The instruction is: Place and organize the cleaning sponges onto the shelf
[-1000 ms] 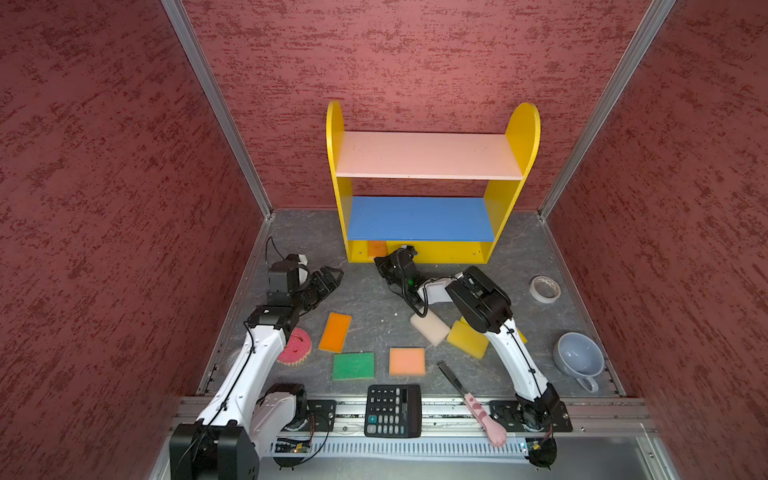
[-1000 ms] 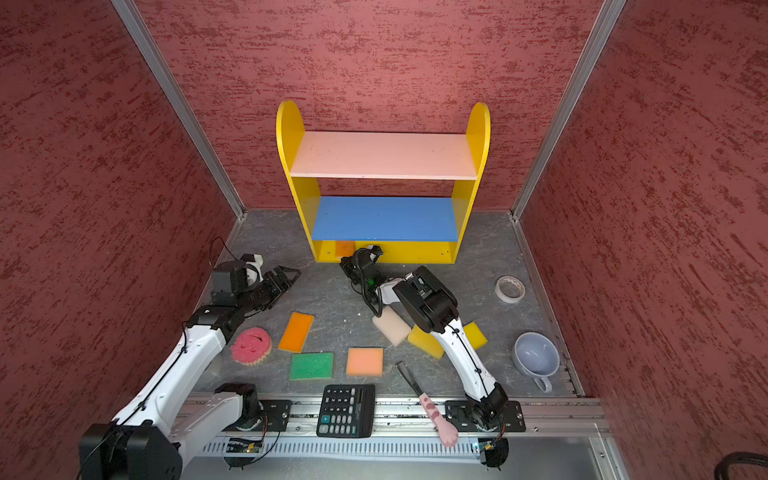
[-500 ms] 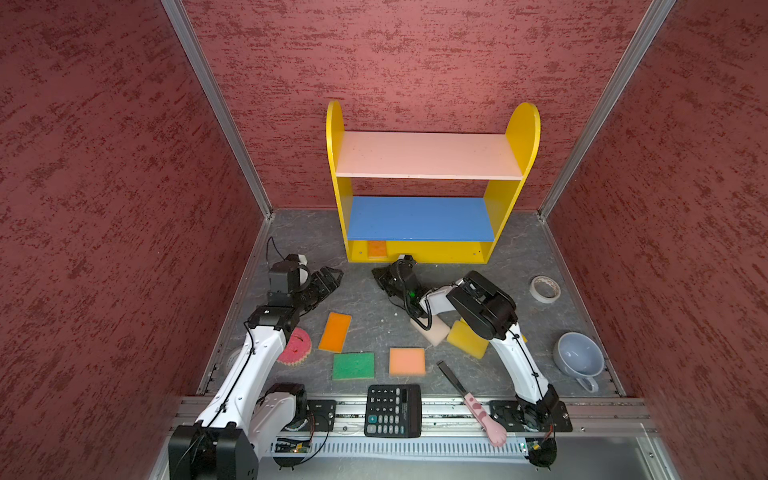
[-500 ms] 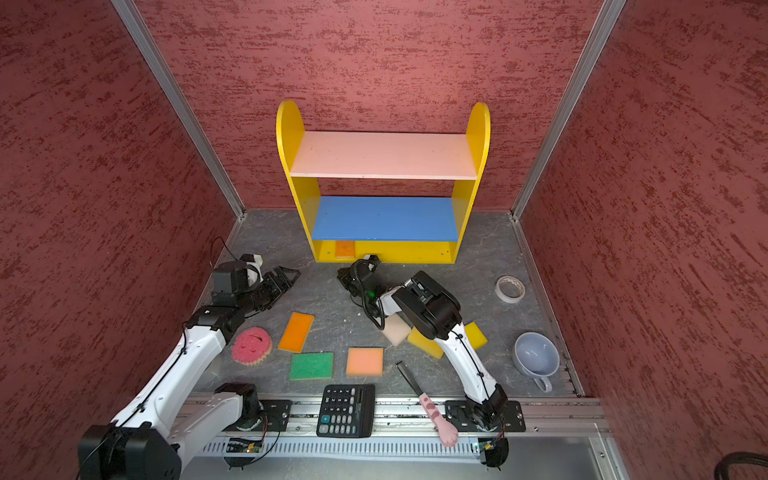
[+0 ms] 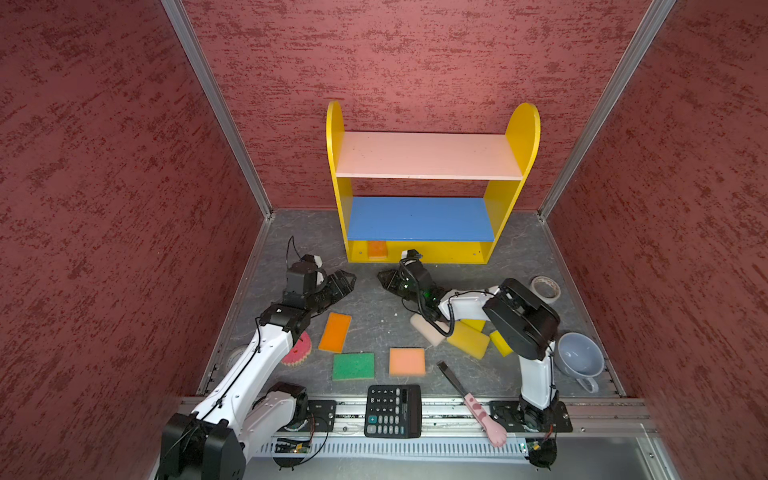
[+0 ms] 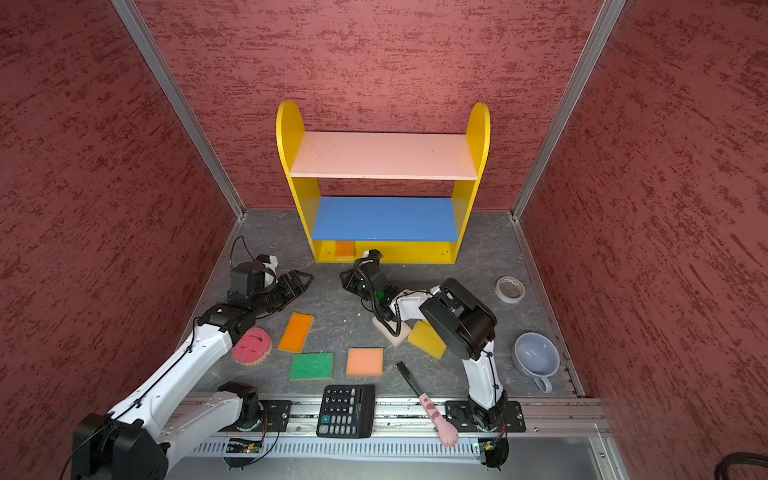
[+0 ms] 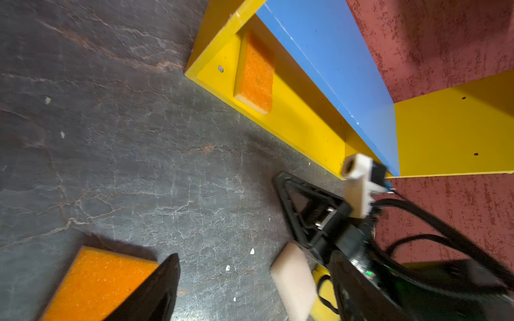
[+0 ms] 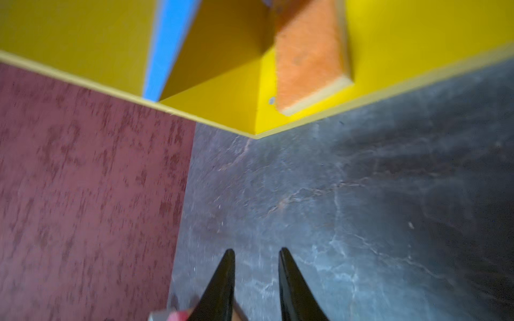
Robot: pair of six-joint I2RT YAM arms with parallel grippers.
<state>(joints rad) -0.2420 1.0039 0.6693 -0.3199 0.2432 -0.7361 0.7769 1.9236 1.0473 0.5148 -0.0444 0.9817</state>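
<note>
My right gripper (image 8: pixel 256 251) points at the floor in front of the shelf (image 8: pixel 417 41), its fingers a little apart with nothing between them. An orange sponge (image 8: pixel 308 55) lies on the bottom board, toward its left end. My left gripper (image 5: pixel 349 286) is spread wide and empty. On the floor near it lies a second orange sponge (image 5: pixel 335 332), and farther out a green sponge (image 5: pixel 353 365), a peach sponge (image 5: pixel 407 361), a cream sponge (image 5: pixel 426 332), a yellow sponge (image 5: pixel 469 343) and a pink sponge (image 5: pixel 299 355).

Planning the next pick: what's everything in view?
shelf: one, yellow-pink-blue, back
shelved sponge: one, orange, bottom board
orange sponge: one, floor, left
pink sponge: one, round, beneath left arm
green sponge: one, front
peach sponge: one, front
cream sponge: one, beneath right arm
yellow sponges: at least two, beneath right arm
calculator: one, black, front rail
brush: one, pink handle, front
cup: one, grey-blue, right
tape roll: one, white, right
left tool: open, empty
right tool: open, facing floor before shelf
</note>
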